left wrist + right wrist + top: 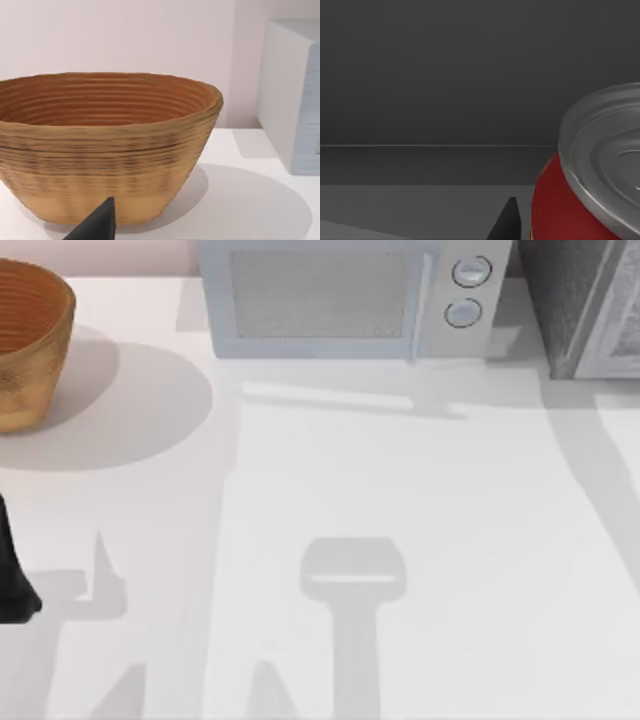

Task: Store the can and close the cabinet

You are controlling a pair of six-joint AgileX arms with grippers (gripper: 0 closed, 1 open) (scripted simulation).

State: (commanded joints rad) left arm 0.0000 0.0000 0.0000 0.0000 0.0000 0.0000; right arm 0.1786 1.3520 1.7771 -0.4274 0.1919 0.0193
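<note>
Close up in the right wrist view: the can, red body w/ silver top, sitting against dark grey walls — looks like the cabinet's interior, so my guess is the can is inside or right at the opening. One dark tip of the right gripper's fingers shows just beside the can; can't tell whether they're clamped on it or apart. No writing readable on the red side that shows.

Left wrist view: woven basket on the white table, microwave side wall near it. One tip of the left gripper's fingers at the edge; state can't tell.

Top view: left arm parked at the table's left edge, near the basket. Microwave w/ two knobs at the back, no brand or text legible. Cabinet at back right, speckled wall plus pale door panel.

Progress, as judged: storing approx done or in its last bit; release (if not done), pull-out and door closing left.
</note>
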